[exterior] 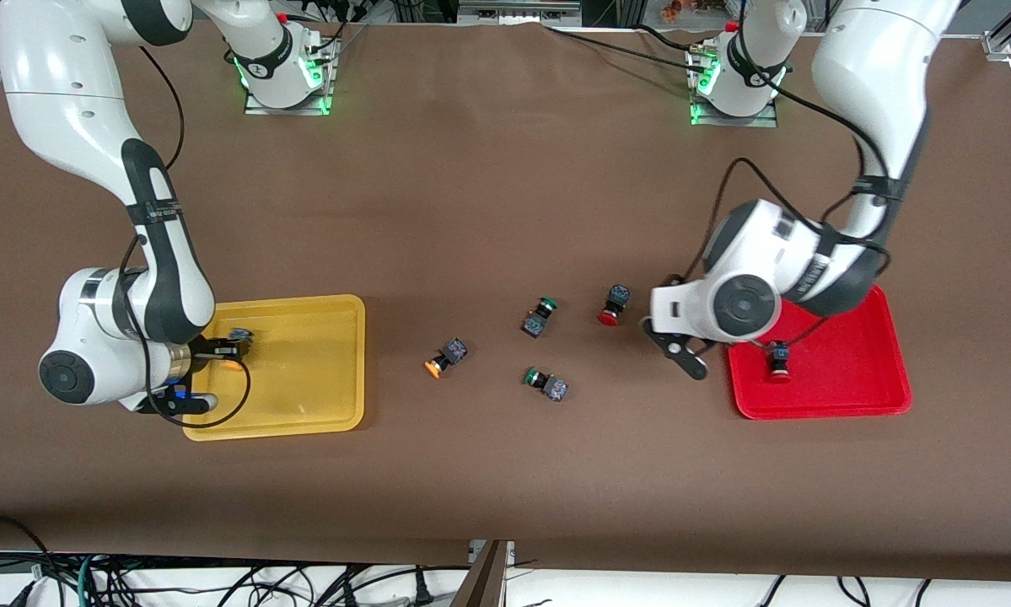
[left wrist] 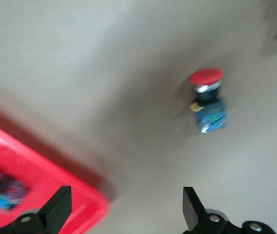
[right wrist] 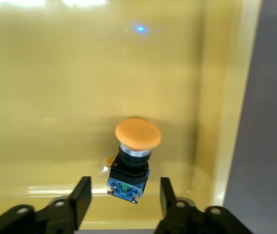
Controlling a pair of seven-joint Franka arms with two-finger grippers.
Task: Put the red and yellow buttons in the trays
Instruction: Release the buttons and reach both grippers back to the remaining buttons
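Note:
My right gripper (exterior: 221, 354) is open over the yellow tray (exterior: 303, 405), at the tray's end toward the right arm. A yellow button (exterior: 240, 341) lies in that tray just off the fingertips; the right wrist view shows it (right wrist: 137, 134) between the spread fingers, just released. My left gripper (exterior: 684, 354) is open and empty over the table, beside the red tray's (exterior: 851, 396) rim. A red button (exterior: 779, 361) sits in the red tray. Another red button (exterior: 613, 305) and another yellow button (exterior: 446, 357) lie on the table between the trays. The left wrist view shows the loose red button (left wrist: 207, 100).
Two green-capped buttons (exterior: 540, 316) (exterior: 547, 382) lie on the brown table among the loose buttons. The red tray's corner (left wrist: 55, 180) shows in the left wrist view. Cables hang along the table's front edge.

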